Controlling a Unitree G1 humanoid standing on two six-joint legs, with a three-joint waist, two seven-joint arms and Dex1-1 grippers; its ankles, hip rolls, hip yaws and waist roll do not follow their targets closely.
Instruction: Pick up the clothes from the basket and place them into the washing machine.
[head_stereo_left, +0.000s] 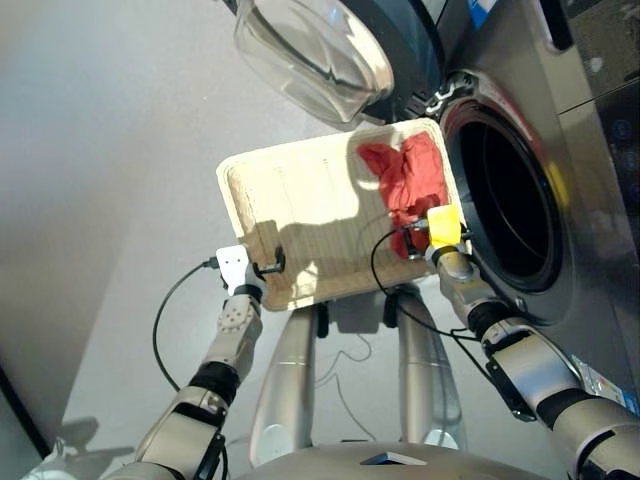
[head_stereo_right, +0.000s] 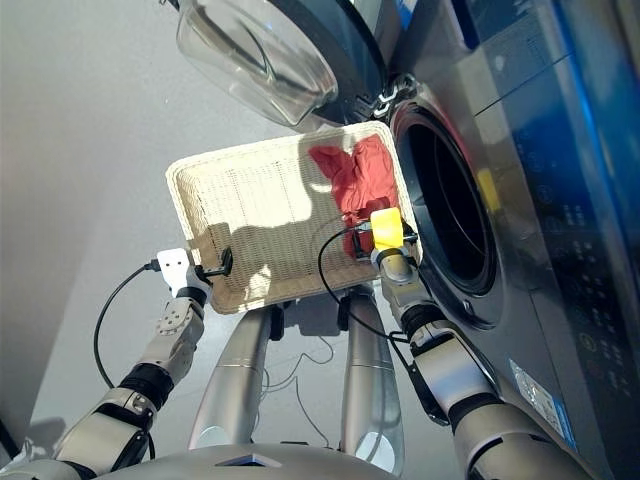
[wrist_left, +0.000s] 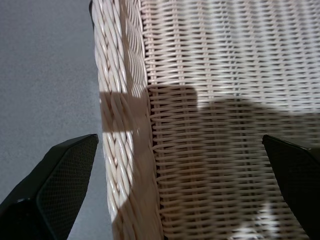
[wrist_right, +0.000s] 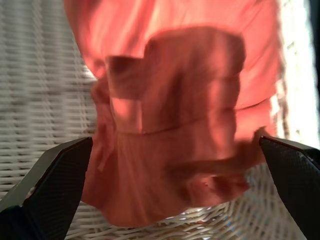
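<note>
The cream woven basket (head_stereo_left: 300, 200) lies in front of me, beside the washing machine (head_stereo_left: 590, 200), whose round drum mouth (head_stereo_left: 515, 205) is open. One coral red garment (head_stereo_left: 408, 180) is bunched in the basket's far right corner, next to the drum. My right gripper (head_stereo_left: 413, 242) is open at the cloth's near end. In the right wrist view its fingers (wrist_right: 55, 180) stand on either side of the red garment (wrist_right: 175, 100). My left gripper (head_stereo_left: 272, 265) is open at the basket's near left rim. One finger (wrist_left: 65, 175) is outside the rim (wrist_left: 125, 150) and the other is inside.
The washer's round glass door (head_stereo_left: 310, 50) hangs open above the basket's far edge. Grey floor (head_stereo_left: 100, 150) spreads to the left. Black cables (head_stereo_left: 165, 320) loop from both wrists, and the right one crosses the basket's near right corner.
</note>
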